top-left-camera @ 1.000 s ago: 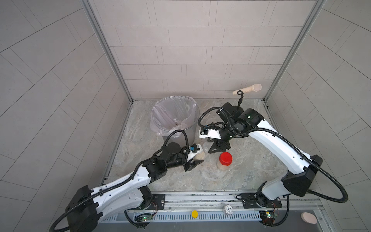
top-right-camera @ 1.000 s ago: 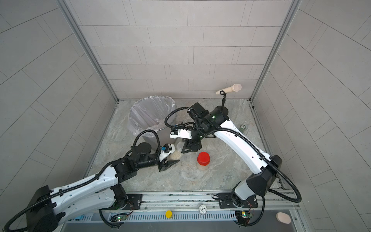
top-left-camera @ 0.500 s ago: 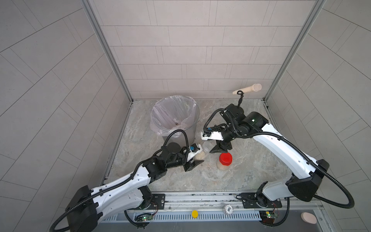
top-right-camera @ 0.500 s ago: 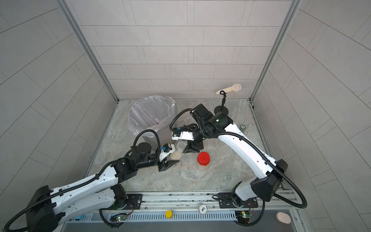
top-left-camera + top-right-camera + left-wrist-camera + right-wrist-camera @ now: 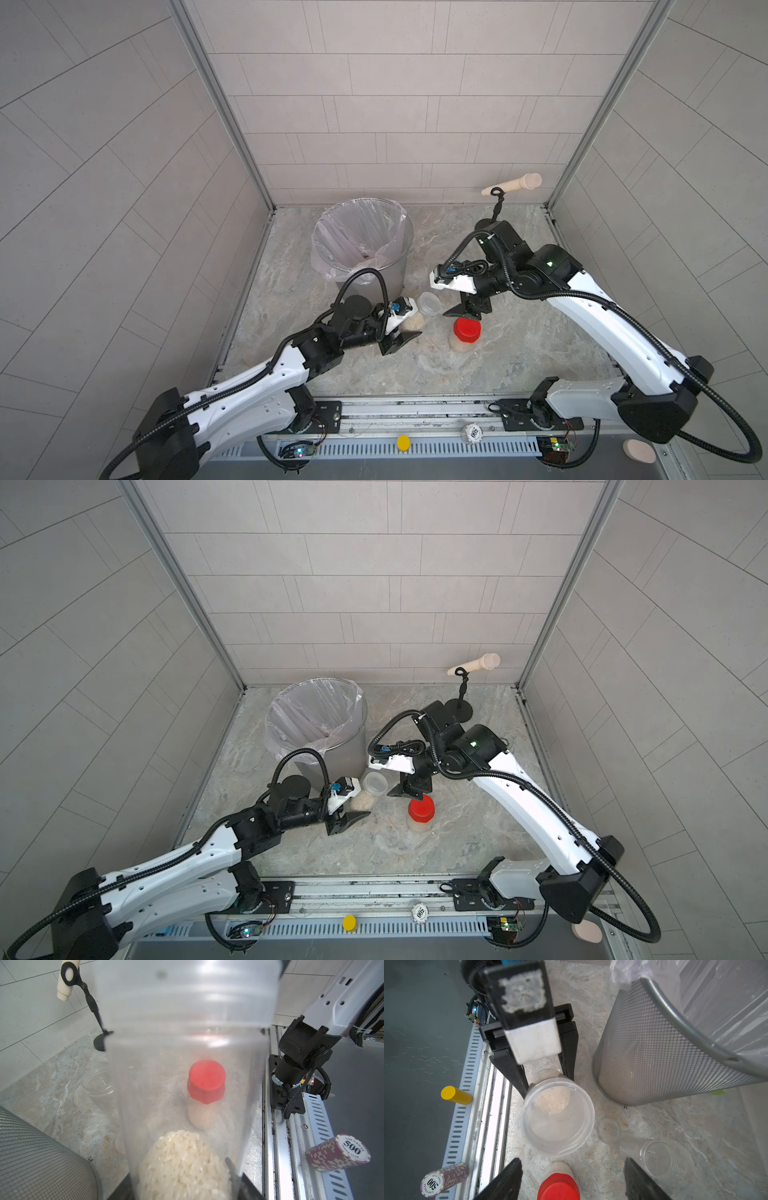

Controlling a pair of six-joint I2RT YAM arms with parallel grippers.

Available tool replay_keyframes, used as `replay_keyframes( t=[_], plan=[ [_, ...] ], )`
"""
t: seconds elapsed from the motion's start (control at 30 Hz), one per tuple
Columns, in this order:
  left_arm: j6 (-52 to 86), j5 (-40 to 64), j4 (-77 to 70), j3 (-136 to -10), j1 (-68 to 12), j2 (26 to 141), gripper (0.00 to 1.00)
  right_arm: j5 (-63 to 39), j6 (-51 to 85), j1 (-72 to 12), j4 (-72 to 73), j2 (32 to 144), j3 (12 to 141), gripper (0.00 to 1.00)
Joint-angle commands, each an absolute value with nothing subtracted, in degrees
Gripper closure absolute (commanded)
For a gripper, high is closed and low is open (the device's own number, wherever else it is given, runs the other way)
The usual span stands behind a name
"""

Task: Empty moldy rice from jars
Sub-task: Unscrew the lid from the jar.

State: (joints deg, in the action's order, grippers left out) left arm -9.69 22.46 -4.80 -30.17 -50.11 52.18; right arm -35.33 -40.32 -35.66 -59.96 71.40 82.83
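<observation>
One bin [image 5: 397, 270] with a plastic bag [image 5: 357, 232] in it stands at the back left of the table [image 5: 519, 353]. There are two grippers and three jars.

Just beside the bin, the left gripper [image 5: 413, 326] is squeezed tight on the first jar [image 5: 426, 305]. This jar is tilted a little. Its clear round end points toward the right gripper [image 5: 465, 311], and white rice [image 5: 415, 321] sits at the end by the fingers.

A little to the right, the second jar [image 5: 466, 332] stands up on the table. It has a red lid [image 5: 205, 1080] and rice in the bottom. The right gripper is just behind it, with its jaws spread wide and nothing in them. At the back right is one pale stick [image 5: 515, 182] on a black stand.

Only the wrist views show the third jar [image 5: 656, 1159]. It is clear, open and empty, and it is on the table near the bin. One small loose lid [image 5: 608, 1130] lies beside it. The left wrist view looks right through the first jar, so the red lid shows behind it.

The right wrist view also shows one stack of chips [image 5: 444, 1179] and one yellow peg [image 5: 455, 1095] by the metal rail. In both top views these are only tiny dots.
</observation>
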Motion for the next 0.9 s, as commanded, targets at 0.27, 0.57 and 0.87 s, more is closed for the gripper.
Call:
replay_keyframes(
  t=[0.27,0.57,0.87],
  plan=[
    [-11.5,21.1,-6.1,-30.6,-49.9,51.3,0.82,-33.9,3.8,-35.2,-46.4,65.3,80.6,0.21],
    [-12.4,20.1,-6.6,-30.5,-49.9,51.7,0.82,-24.4,44.7,-39.1,-49.1,67.7,80.9,0.28],
    [-12.5,19.7,-8.0,-29.8,-49.9,52.4,0.81,-19.0,50.3,-42.1,-54.1,70.2,84.6,0.27]
  ],
)
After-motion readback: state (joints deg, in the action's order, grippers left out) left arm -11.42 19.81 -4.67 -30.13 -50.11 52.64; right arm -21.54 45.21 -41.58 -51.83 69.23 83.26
